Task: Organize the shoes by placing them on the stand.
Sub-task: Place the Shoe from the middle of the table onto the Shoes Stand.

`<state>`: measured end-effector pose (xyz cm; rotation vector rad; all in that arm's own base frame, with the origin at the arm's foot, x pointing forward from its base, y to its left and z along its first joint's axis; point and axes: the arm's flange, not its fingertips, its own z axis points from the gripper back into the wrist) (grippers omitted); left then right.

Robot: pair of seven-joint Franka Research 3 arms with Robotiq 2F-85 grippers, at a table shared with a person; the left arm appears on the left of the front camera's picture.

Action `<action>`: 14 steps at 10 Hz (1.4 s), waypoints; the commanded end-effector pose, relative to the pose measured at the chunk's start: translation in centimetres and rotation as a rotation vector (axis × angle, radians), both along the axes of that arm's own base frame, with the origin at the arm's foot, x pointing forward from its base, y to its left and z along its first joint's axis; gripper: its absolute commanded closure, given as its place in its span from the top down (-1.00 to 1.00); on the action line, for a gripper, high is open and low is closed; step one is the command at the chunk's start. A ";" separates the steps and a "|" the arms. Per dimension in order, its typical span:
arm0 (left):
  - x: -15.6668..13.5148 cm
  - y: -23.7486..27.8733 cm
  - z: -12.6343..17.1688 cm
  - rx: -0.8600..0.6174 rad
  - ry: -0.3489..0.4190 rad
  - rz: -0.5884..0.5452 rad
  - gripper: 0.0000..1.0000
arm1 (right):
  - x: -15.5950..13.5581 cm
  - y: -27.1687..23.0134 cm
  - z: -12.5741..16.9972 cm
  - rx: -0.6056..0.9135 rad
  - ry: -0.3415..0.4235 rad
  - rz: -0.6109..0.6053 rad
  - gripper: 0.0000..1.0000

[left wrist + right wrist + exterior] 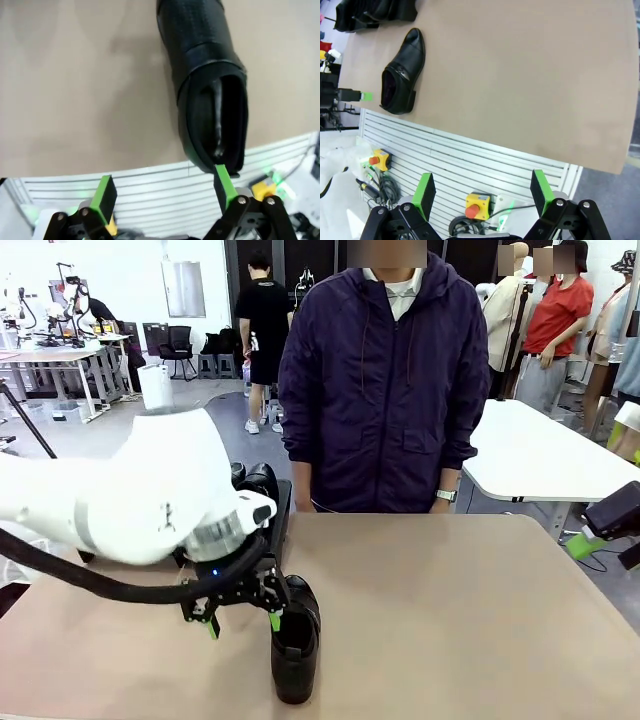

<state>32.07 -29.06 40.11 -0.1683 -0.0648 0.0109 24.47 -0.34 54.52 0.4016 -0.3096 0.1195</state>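
Nearest, at the table's near edge and left of centre: one black shoe, heel toward the robot, toe pointing away, resting flat on its sole, mouth open upward. Just over its heel, the left gripper, jaws spread wide and holding nothing; in the left wrist view one green pad touching or just off the heel rim of the shoe, the other pad well clear over bare table. Not yet a grasp. Off at the right edge of the front view, the right gripper parked beyond the table's near edge, likewise released and empty, looking across at the lone shoe. Likely handling: glossy leather, so slippery on the rounded toe and vamp; upper soft enough to cave under a pinch, heel counter and sole stiffer; moderate weight, toe-heavy once lifted by the back. Best hold judged to be one pad inside the opening and one outside on the heel counter or side wall. Farther back on the left, behind the left arm, other black shoes on the stand, count unclear. Beyond the far edge, a person standing, hands mostly out of sight.
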 end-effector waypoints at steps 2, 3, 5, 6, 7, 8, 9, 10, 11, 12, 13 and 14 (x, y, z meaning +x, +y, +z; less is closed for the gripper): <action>2.4 -1.1 -2.2 0.056 -0.061 0.141 1.00 | -0.1 0.0 -0.3 0.007 0.001 0.002 1.00; 2.9 -1.4 -2.7 0.062 -0.069 0.136 1.00 | -0.1 0.0 -0.3 0.007 0.001 0.002 1.00; 3.7 -1.9 -3.8 0.071 -0.070 0.135 1.00 | -0.1 0.0 -0.3 0.007 0.001 0.002 1.00; 4.3 -2.2 -4.6 0.072 -0.100 0.147 1.00 | -0.1 0.0 -0.3 0.007 0.001 0.002 1.00; 4.7 -2.4 -5.2 0.077 -0.101 0.152 1.00 | -0.1 0.0 -0.3 0.007 0.001 0.002 1.00; 5.0 -2.6 -5.8 0.079 -0.087 0.141 1.00 | -0.1 0.0 -0.3 0.007 0.001 0.002 1.00; 5.1 -2.9 -6.3 0.095 -0.074 0.140 1.00 | -0.1 0.0 -0.3 0.007 0.001 0.002 1.00; 5.2 -3.2 -6.6 0.103 -0.067 0.132 1.00 | -0.1 0.0 -0.3 0.007 0.001 0.002 1.00; 5.1 -3.4 -6.7 0.104 -0.090 0.134 0.61 | -0.1 0.0 -0.3 0.007 0.001 0.002 1.00; 5.1 -3.4 -6.7 0.107 -0.093 0.130 -0.57 | -0.1 0.0 -0.3 0.007 0.001 0.002 1.00; 5.0 -3.6 -6.8 0.099 -0.106 0.126 -1.00 | -0.1 0.0 -0.3 0.007 0.001 0.002 1.00; 4.9 -3.7 -6.8 0.098 -0.109 0.123 -1.00 | -0.1 0.0 -0.3 0.007 0.001 0.002 1.00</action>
